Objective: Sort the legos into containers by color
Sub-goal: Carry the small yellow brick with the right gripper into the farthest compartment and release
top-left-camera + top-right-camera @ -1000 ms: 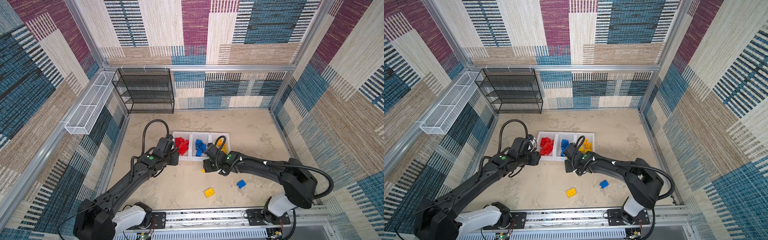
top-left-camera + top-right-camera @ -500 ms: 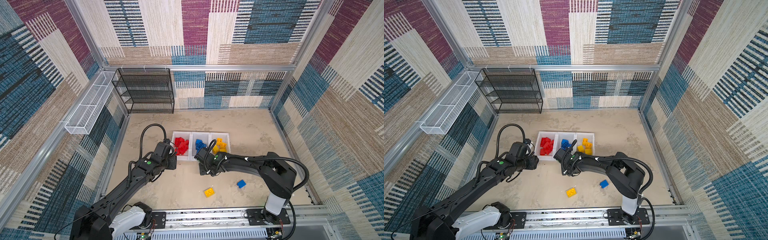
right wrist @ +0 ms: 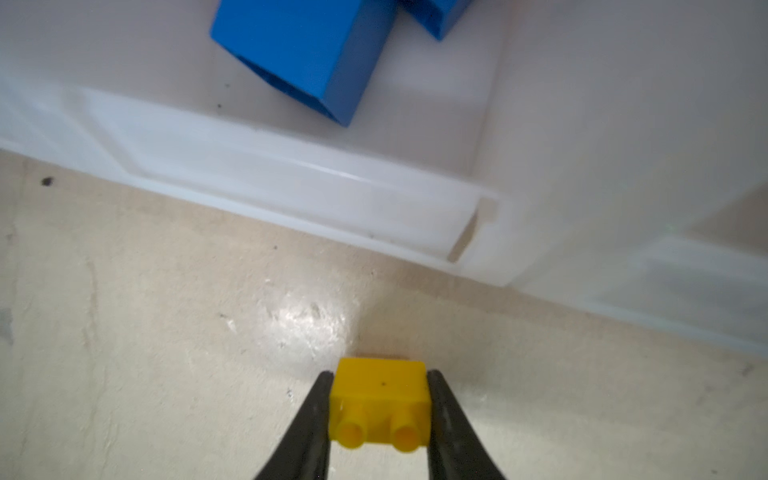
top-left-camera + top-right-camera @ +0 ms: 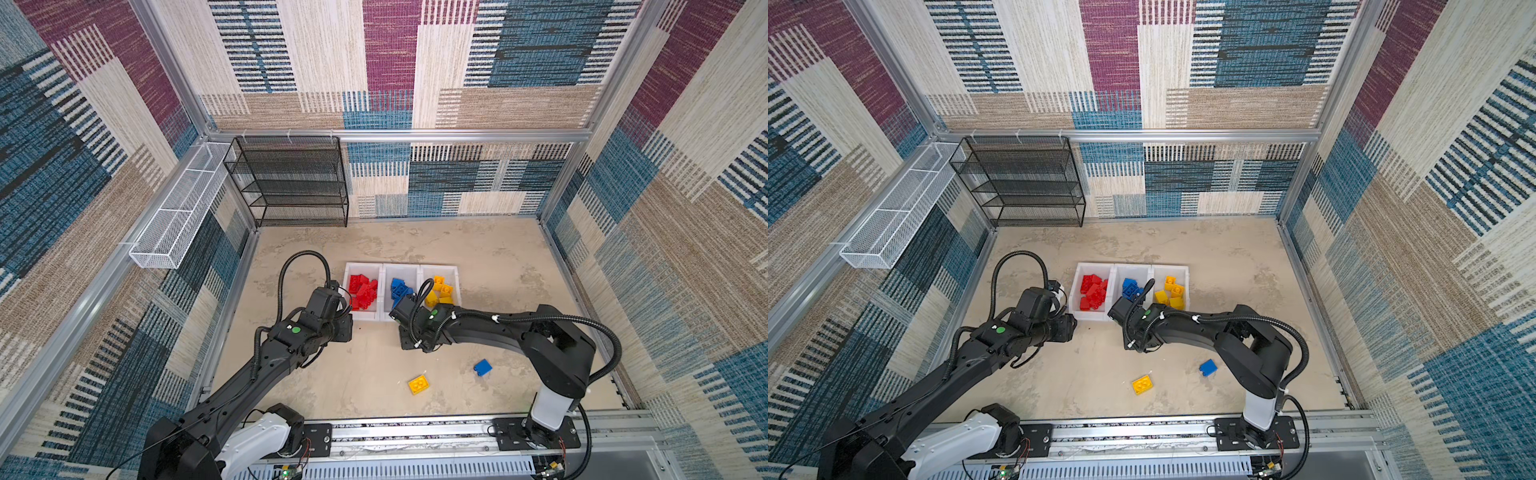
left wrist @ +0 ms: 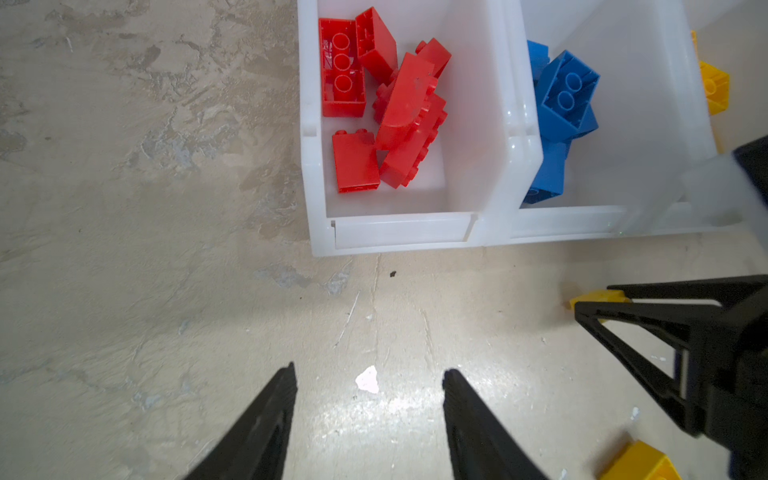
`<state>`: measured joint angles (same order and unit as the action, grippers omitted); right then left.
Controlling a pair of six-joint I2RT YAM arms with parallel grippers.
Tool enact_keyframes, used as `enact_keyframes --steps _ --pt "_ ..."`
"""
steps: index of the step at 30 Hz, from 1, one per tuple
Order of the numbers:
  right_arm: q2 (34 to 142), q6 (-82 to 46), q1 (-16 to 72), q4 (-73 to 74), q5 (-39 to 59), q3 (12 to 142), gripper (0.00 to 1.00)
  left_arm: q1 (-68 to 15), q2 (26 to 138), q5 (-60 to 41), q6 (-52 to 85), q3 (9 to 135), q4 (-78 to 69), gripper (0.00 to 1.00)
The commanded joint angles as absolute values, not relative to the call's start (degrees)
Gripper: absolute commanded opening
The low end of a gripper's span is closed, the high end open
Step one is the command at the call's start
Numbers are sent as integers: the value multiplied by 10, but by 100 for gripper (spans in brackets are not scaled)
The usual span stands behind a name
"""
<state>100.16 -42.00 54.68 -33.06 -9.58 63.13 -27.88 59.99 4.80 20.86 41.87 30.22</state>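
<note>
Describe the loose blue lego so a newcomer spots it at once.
Start at the central row of white bins and come toward the near rail, where two legos lie loose. The blue lego is the right-hand one, close to the right arm; its only neighbour is a yellow lego.

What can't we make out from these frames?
Yellow brick in the right gripper: hidden under the right arm in both top views.
Left gripper: tips hidden under its own wrist in both top views.
Blue bin: blurred, too near the lens, right wrist view.
Yellow bin: left wrist view, mostly cut off by the edge and the right arm.
Brick counts per bin: piled, overlapping.
</note>
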Motion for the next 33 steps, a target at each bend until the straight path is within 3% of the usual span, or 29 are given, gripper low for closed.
enact_keyframes --steps 1,8,16,17,18,20,21,24,33 --pt "950 -401 545 -350 -126 632 30 -279 599 36 219 426 297 60" --pt "885 -326 441 -366 -159 631 32 -279 599 8 221 417 280 60" --pt "948 -266 370 -298 -115 660 33 -289 593 -60 207 412 268 59" --pt "955 -263 368 -298 -113 665 34 -293 592 -60 206 411 268 59" --pt "961 -261 366 -298 -112 668 42 -300 590 -61 203 410 269 60" --pt "967 -261 366 -300 -116 672 69 -315 589 -59 198 407 267 59" --pt "966 -264 365 -302 -119 671 74 -325 589 -59 195 405 265 59" --pt "948 -272 364 -300 -123 659 79 -359 592 -48 188 398 262 59" --pt "850 -296 336 -315 -135 609 79 -476 641 -38 179 394 223 60"
